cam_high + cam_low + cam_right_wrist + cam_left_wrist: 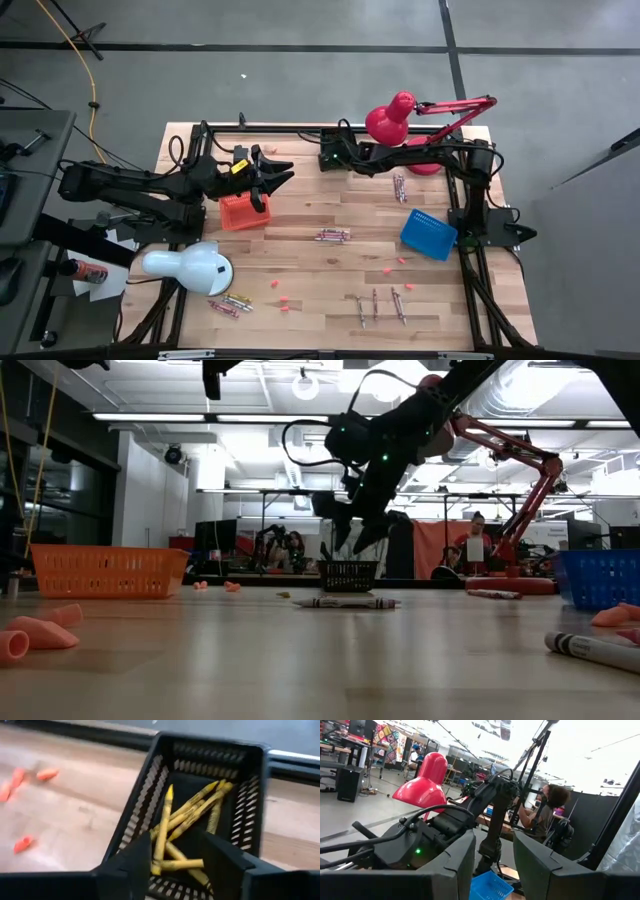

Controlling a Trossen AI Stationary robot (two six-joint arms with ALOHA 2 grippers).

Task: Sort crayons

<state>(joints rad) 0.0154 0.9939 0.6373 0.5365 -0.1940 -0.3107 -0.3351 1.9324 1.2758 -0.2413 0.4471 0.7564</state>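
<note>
Right gripper (pixel 172 865) open over black basket (pixel 150 790) of yellow crayons (pixel 180 820); left gripper (pixel 492 865) open, empty

Crayons (pixel 185 820) inside basket (pixel 145 795), below right jaws.

The pale wooden tabletop (pixel 330 260) is evenly lit from overhead in the high view, with only soft shadows cast beneath the arms. In the low view, long white ceiling strip lights (pixel 200 417) are seen glaring above a dim room, and the near pink crumbs (pixel 30 635) are rendered out of focus. The left wrist view is washed out by a bright sky-like backdrop. Motion blur is shown across the black slotted plastic basket (pixel 200 765) in the right wrist view.
</note>
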